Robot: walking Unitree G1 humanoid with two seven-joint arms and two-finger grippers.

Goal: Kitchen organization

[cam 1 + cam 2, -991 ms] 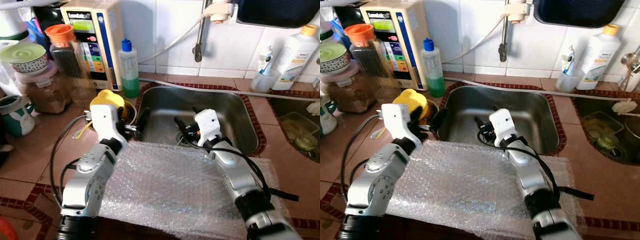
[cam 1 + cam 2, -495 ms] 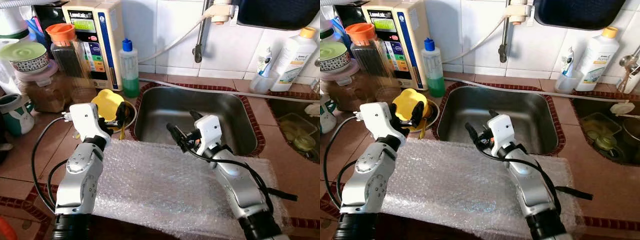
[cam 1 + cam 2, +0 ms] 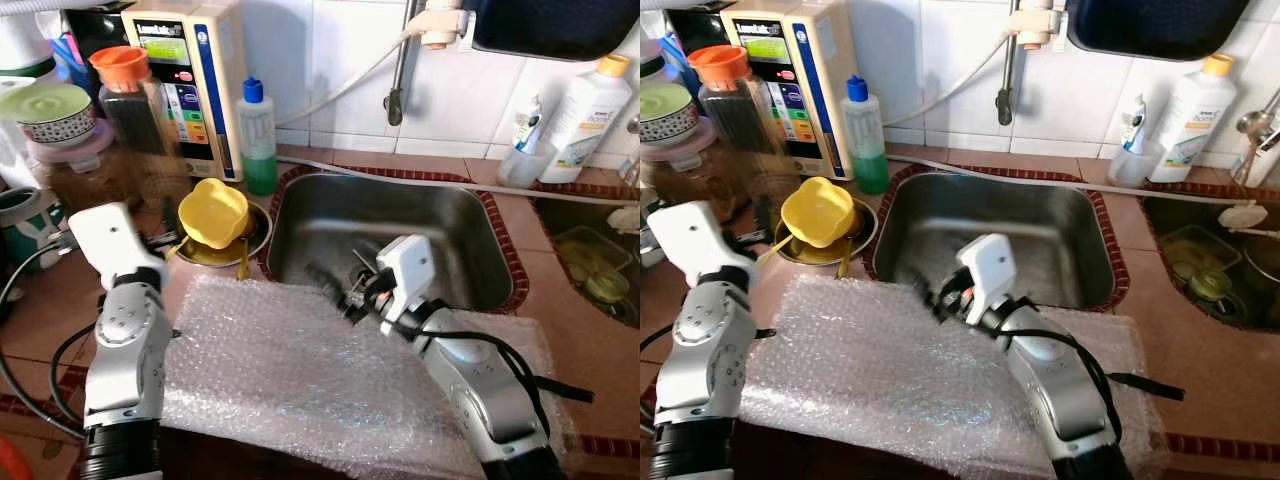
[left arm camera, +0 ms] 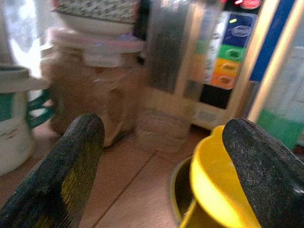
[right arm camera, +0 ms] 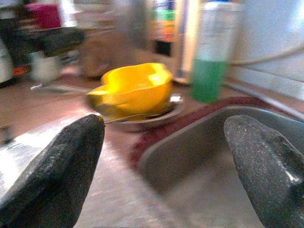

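**Now: both arms over the counter, nothing held**

Currently the left gripper (image 4: pixel 156 156) sits at the left of the frame, near the yellow cup (image 3: pixel 212 212). Left wrist view: fingers (image 4: pixel 71 166) spread wide, nothing between them, yellow cup just ahead by one finger.

Right gripper (image 5: pixel 166 156) is at centre frame, over the far edge of the bubble wrap (image 3: pixel 300 370) where it meets the sink (image 3: pixel 470 215) rim. Fingers wide apart, empty. Right wrist view is blurred; it looks toward the yellow cup and the green bottle (image 5: pixel 211 52).

Task items:
- Yellow cup: tilted, resting in a small metal dish (image 3: pixel 258 235) on the counter (image 3: pixel 50 300), just left of the sink. A utensil handle pokes out of the dish; can't tell which kind.
- Bubble wrap: spread flat across the lower middle of the frame, covering the counter's near edge in front of the sink.

Surroundings:
- Green bottle with blue cap (image 3: pixel 258 135) stands upright behind the dish, against the wall.
- Beige appliance with a button panel (image 3: pixel 195 80) upper left, beside it a jar with an orange lid (image 3: pixel 125 90).
- Brown jar with a bowl stacked on top (image 3: pixel 75 160) at far left, green-and-white mug (image 3: pixel 30 225) below it.
- White bottle with orange cap (image 3: pixel 590 110) upper right.
- Tap (image 3: pixel 400 60) above the sink, upper centre.
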